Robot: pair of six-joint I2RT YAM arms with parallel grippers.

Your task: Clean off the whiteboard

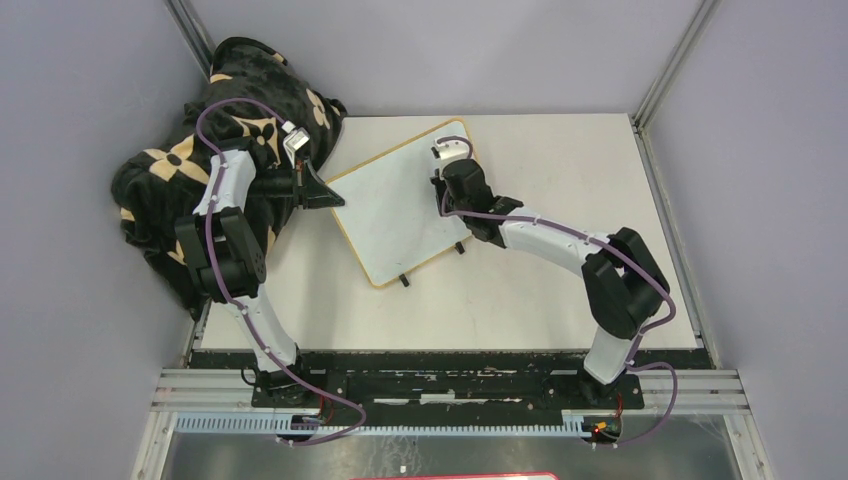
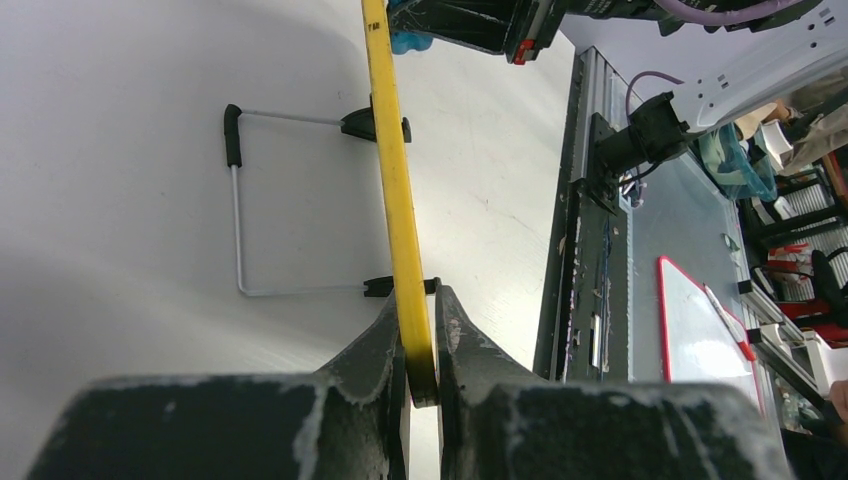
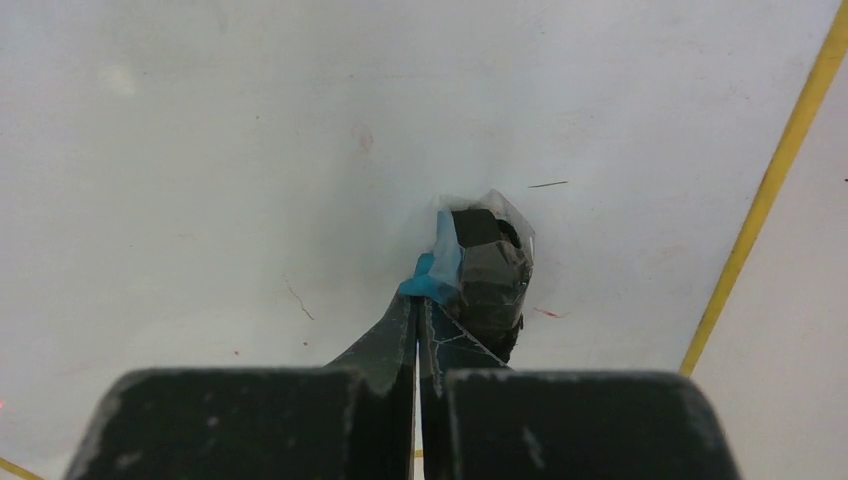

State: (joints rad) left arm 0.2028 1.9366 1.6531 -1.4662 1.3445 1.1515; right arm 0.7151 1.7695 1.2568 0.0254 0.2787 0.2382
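The whiteboard [image 1: 395, 210] lies at an angle in the middle of the table, with a yellow frame and two black feet at its near edge. Its face looks white; the right wrist view [image 3: 250, 150] shows small dark and red marks. My left gripper [image 1: 322, 190] is shut on the board's left frame edge; the left wrist view shows the yellow frame [image 2: 395, 180] pinched in the gripper [image 2: 421, 345]. My right gripper [image 1: 447, 172] is over the board's far right part, shut [image 3: 418, 300] on a small black-and-blue eraser [image 3: 485, 270] that rests on the board.
The black-and-tan flowered blanket [image 1: 200, 160] is heaped at the back left, behind my left arm. The board's wire stand [image 2: 237, 220] shows beside the frame. A black rail [image 1: 450, 385] runs along the near table edge. A red-framed board [image 2: 700, 335] lies beyond it.
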